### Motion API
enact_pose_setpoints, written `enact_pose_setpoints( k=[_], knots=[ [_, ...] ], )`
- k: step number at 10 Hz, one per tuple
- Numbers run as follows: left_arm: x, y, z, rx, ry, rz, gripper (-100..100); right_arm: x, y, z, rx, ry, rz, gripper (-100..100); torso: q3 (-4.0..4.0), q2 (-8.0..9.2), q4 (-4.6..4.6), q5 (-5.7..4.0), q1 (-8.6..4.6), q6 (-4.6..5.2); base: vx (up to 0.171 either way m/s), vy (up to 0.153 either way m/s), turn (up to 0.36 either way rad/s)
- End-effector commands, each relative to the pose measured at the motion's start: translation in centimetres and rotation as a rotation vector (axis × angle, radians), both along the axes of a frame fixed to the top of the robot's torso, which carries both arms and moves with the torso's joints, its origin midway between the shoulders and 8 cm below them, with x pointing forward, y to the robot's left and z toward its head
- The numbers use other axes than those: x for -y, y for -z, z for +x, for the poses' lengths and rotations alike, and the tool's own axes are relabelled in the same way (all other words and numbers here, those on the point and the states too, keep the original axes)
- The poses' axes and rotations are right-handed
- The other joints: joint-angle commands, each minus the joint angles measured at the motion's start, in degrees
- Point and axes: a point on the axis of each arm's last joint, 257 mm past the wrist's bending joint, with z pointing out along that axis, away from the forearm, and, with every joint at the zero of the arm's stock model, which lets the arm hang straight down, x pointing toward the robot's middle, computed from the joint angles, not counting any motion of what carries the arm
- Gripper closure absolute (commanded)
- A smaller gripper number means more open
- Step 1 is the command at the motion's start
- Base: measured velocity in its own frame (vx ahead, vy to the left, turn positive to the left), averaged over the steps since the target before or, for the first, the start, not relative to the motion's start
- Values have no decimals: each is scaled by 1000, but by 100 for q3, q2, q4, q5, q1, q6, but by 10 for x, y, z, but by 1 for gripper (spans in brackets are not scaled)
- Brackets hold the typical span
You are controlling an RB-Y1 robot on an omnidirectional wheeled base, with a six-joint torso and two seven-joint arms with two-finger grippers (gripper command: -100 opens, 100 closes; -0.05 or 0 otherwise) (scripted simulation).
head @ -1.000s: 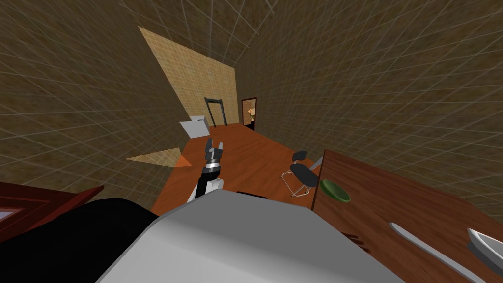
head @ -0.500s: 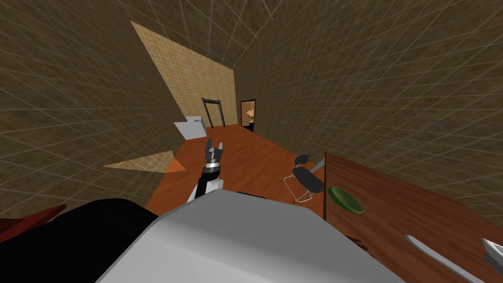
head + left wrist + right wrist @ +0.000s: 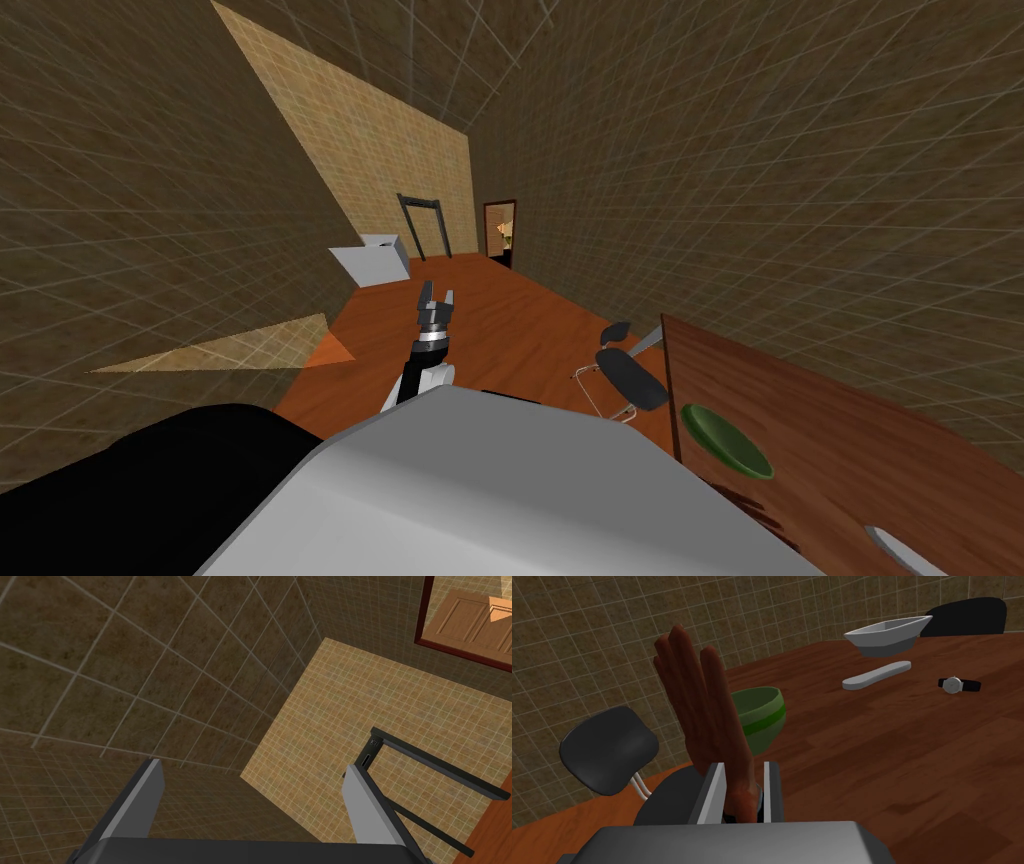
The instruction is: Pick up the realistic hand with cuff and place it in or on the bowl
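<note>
Brown hand (image 3: 704, 711), wrist in right jaws, points outward along them; left jaws wide.

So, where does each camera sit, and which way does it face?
Head view: on the head, facing down and forward; shows the left gripper, with chair, table and bowl to its right.
Left wrist view: on the left hand, along that open gripper, toward a wall.
Right wrist view: on the right hand, along the right gripper, shut on the hand, toward the bowl.
Shared: head and right wrist views both show bowl, chair, table.
</note>
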Motion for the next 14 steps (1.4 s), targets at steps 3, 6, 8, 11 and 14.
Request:
enact_pose_setpoints(
  k=[3,6,8,11,14],
  knots=[
    [0,0,0,0,0,0,0,19,-16,-7,46,26,-22,100,-6,-11,-3,2,8,5,221,-106,-69],
    [0,0,0,0,0,0,0,32,-30,-7,81,36,-51,100,-1,1,-2,-2,-13,11,193,-135,-48],
    [0,0,0,0,0,0,0,42,-46,-7,113,39,-84,100,1,4,-1,-6,-14,11,175,-128,-60],
    [0,0,0,0,0,0,0,47,-55,-8,132,40,-105,100,9,18,2,-10,-23,17,129,-96,-25],
    [0,0,0,0,0,0,0,51,-68,-7,156,38,-134,100,15,29,4,-13,-33,19,97,-101,-28]
  ],
)
